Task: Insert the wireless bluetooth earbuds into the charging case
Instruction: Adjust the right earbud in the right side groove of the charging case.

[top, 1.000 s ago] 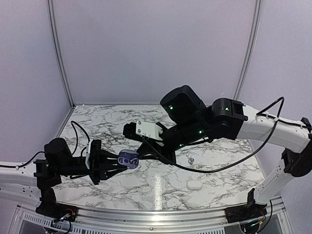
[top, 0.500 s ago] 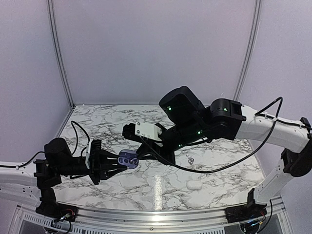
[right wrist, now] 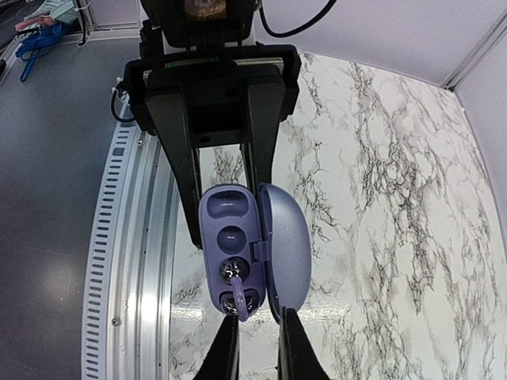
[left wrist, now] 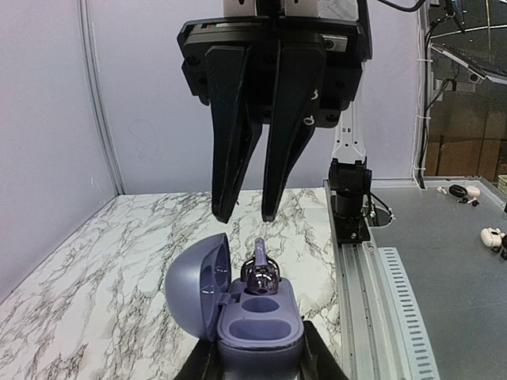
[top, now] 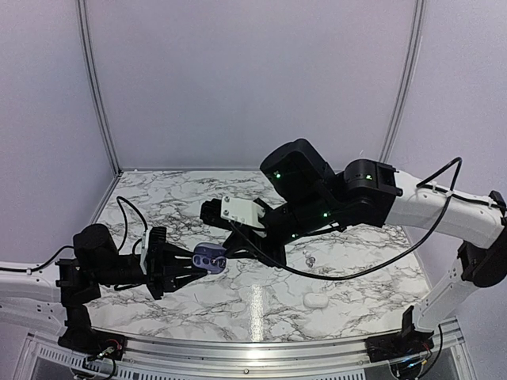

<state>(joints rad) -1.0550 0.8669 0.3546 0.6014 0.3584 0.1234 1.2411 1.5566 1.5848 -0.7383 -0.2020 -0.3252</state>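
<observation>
My left gripper (top: 202, 260) is shut on the base of an open purple charging case (left wrist: 257, 324) and holds it above the table, lid (left wrist: 190, 285) swung to the back. One shiny purple earbud (left wrist: 261, 273) stands in the case's far socket, stem pointing up. The two nearer sockets are empty. My right gripper (left wrist: 249, 215) hangs just above that earbud, fingers a little apart and not touching it. In the right wrist view the earbud (right wrist: 236, 289) lies just ahead of my right gripper (right wrist: 257, 348), in the case (right wrist: 230, 214).
A small loose earbud (top: 310, 259) lies on the marble table (top: 261, 309) right of centre. A white pebble-shaped case (top: 317, 301) lies near the front edge. The metal rail (left wrist: 380, 277) runs along the table's edge.
</observation>
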